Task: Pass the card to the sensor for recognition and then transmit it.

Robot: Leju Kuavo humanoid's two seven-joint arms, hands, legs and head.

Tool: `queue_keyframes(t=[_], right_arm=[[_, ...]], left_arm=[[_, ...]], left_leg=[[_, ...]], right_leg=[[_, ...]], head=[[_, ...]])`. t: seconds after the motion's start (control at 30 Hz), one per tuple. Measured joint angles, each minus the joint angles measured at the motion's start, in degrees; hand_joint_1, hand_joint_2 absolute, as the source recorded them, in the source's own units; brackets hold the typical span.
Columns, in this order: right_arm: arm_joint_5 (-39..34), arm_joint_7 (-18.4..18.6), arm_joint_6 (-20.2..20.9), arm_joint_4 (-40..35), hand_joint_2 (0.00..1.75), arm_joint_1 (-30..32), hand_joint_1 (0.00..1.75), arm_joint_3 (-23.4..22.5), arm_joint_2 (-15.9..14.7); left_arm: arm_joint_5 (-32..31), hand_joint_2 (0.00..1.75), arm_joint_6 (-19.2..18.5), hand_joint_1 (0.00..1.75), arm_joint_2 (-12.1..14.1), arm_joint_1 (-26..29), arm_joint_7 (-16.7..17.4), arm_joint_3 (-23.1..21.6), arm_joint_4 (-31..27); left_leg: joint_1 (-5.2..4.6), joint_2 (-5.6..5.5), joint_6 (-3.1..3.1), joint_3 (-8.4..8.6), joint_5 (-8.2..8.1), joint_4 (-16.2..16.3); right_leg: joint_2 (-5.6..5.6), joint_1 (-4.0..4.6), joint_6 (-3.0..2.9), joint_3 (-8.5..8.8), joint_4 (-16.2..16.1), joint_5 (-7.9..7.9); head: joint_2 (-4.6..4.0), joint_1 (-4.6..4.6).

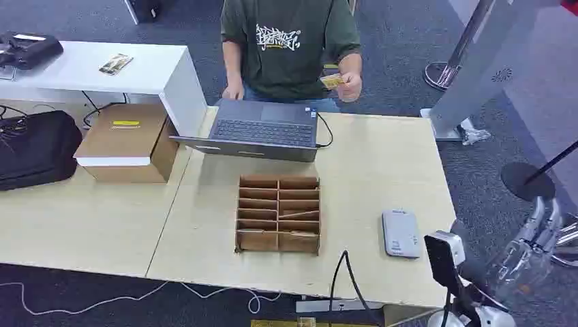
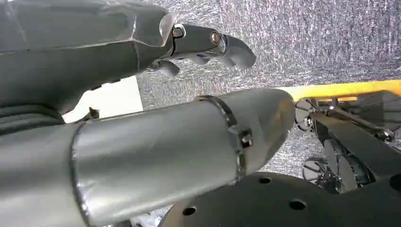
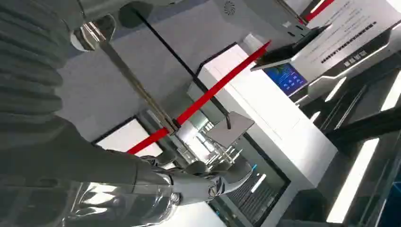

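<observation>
Card [image 1: 332,81] sits pinched in the raised hand of the person [image 1: 290,48] seated behind the laptop [image 1: 262,129], well away from both robot hands. The right hand [image 1: 538,235] hangs off the bench [image 1: 382,170] edge, holding nothing; in its wrist view the fingers [image 3: 222,172] look loosely curled and apart. The left hand [image 2: 208,45] hangs low, fingers bent over carpet, empty too.

To do this step well, I judge the right hand should rise toward the offered card, fingers spread wide, meeting it edge-on before pinching, then carry it flat over the grey reader [image 1: 400,233] beside the divided cardboard tray [image 1: 278,213].

Writing: white lettering on the person's green shirt, too small to read; a yellow label on the cardboard box [image 1: 126,139], illegible.
</observation>
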Motion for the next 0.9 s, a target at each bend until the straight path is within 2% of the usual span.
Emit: queue_keyframes(t=[0.27,0.53,0.7,0.9], right_arm=[[8.7,3.6,0.0,0.0,1.75,0.3,0.0,1.1,0.0],[12.3,1.7,0.0,1.4,1.75,-0.6,0.0,2.1,-0.3],[13.8,3.7,0.0,8.4,1.75,-9.8,0.0,3.3,-2.0],[16.3,7.8,0.0,21.0,1.75,-22.4,0.0,4.5,-4.9]], left_arm=[[-0.2,0.0,0.3,0.0,0.1,-0.1,0.0,0.0,0.0],[-0.5,0.0,0.1,0.0,0.3,0.0,-0.1,-0.1,0.4],[-0.9,0.0,0.0,0.0,1.2,-0.2,-0.1,-0.5,1.4],[-1.0,0.0,0.2,0.0,2.9,-0.2,-0.1,-1.6,3.0]], left_leg=[[0.0,0.0,0.0,0.02,0.0,0.0],[0.01,-0.02,0.0,-0.1,0.0,0.0],[0.0,0.2,0.02,0.08,0.09,0.0],[0.0,0.2,-0.06,0.08,0.26,0.0]], right_leg=[[0.02,0.0,0.0,0.0,0.0,0.0],[-0.02,0.01,0.0,0.04,0.0,0.0],[0.15,0.0,-0.01,0.05,0.0,0.09],[0.16,0.0,-0.09,0.02,0.1,0.24]], head=[[0.0,-0.02],[0.0,0.0],[0.0,-0.02],[0.0,-0.02]])
